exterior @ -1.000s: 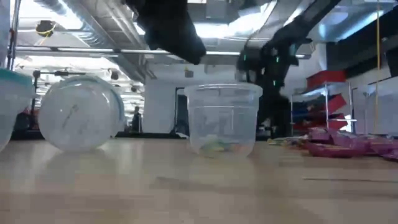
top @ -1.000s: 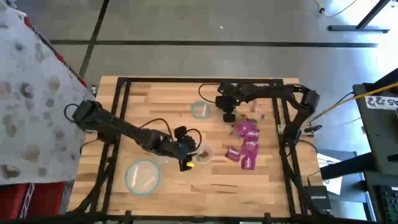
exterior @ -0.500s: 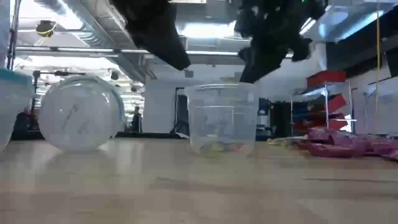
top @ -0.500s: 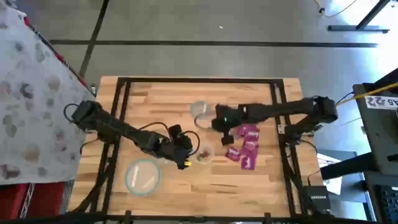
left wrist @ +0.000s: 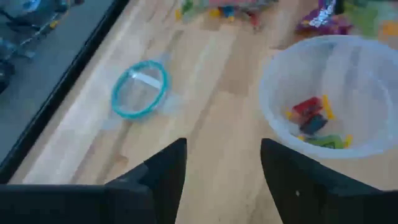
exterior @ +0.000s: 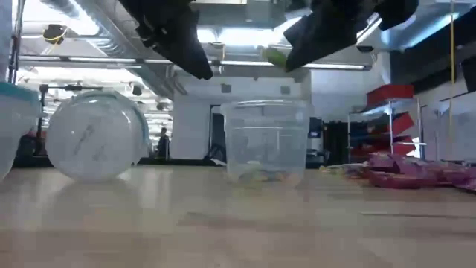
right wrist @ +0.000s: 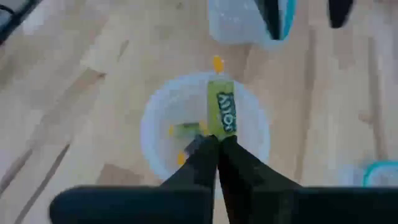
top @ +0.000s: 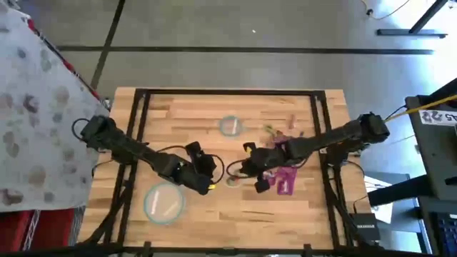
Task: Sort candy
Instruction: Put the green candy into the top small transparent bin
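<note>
A clear cup (top: 232, 180) stands upright mid-table and has several small sweets (left wrist: 311, 115) on its bottom. My right gripper (right wrist: 216, 142) hovers just above the cup, shut on a green wrapped candy (right wrist: 222, 111); the low view shows that candy (exterior: 275, 57) above the cup's rim (exterior: 266, 104). My left gripper (top: 208, 173) is open and holds nothing. It stands to the left of the cup, in the air, its fingers (left wrist: 168, 168) pointing slantwise down. A pile of magenta candy packets (top: 284, 175) lies on the table right of the cup. My right gripper pinches the green candy by its one end (right wrist: 217, 134) between the tips of its two fingers. The fingers slant down from the table's right side and lie along the candy. The candy sticks out past the fingertips, lifted clear over the cup's opening.
A small teal-rimmed bowl (top: 230, 126) sits toward the far side and a larger one (top: 164, 202) near the front left. Loose green and pink pieces (top: 275, 132) lie far right of centre. Black frame rails (top: 139, 143) run along the table's sides.
My right gripper has swung from the far side by the small bowl toward the near edge and left, rising a little, and now stands over the cup with the green candy. My left gripper has turned and drawn slightly leftward from the cup, staying open.
</note>
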Available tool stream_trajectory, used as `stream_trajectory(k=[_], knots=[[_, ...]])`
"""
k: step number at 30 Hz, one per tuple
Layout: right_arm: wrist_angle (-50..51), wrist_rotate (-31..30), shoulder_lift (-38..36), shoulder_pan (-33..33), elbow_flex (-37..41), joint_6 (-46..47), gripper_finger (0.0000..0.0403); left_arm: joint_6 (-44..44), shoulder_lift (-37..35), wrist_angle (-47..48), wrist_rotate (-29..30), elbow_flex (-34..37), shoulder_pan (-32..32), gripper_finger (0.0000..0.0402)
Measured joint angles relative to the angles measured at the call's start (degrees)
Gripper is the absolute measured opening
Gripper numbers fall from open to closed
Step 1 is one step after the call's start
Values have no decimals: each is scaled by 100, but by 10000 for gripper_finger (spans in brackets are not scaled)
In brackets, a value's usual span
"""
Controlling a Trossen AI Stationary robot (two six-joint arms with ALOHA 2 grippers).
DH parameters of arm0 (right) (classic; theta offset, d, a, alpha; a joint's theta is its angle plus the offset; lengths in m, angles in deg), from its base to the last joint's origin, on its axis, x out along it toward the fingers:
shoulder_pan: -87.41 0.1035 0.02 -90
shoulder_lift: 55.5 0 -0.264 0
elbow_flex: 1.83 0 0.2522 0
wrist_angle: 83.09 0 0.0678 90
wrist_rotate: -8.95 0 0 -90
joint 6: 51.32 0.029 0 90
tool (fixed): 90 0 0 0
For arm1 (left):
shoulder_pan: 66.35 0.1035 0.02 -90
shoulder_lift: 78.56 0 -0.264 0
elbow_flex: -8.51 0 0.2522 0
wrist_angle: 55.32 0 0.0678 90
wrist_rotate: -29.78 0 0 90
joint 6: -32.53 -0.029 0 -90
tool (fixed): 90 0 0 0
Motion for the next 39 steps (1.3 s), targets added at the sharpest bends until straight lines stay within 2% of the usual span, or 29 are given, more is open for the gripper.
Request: stream_trajectory(k=[9,13,17,21,28,33,39], knots=[[-17,-24,-2,0,0,-2,130,42,0,0,-2,0,-7,189],[174,-25,-174,-30,2,0,158,44,0,0,-2,1,-7,189],[618,-117,-802,-353,-2,-12,165,44,2,-2,-4,0,-7,189],[1241,-404,-1404,-1109,42,-43,165,44,2,-15,-7,0,-7,189],[1268,-292,-1814,-2731,1275,151,166,46,2,-1,-7,1,-35,189],[408,-124,-1680,-3456,2356,151,166,44,2,-10,-9,-1,-88,189],[-371,-83,-1451,-4105,2900,-48,166,52,4,-27,-9,-1,-98,189]])
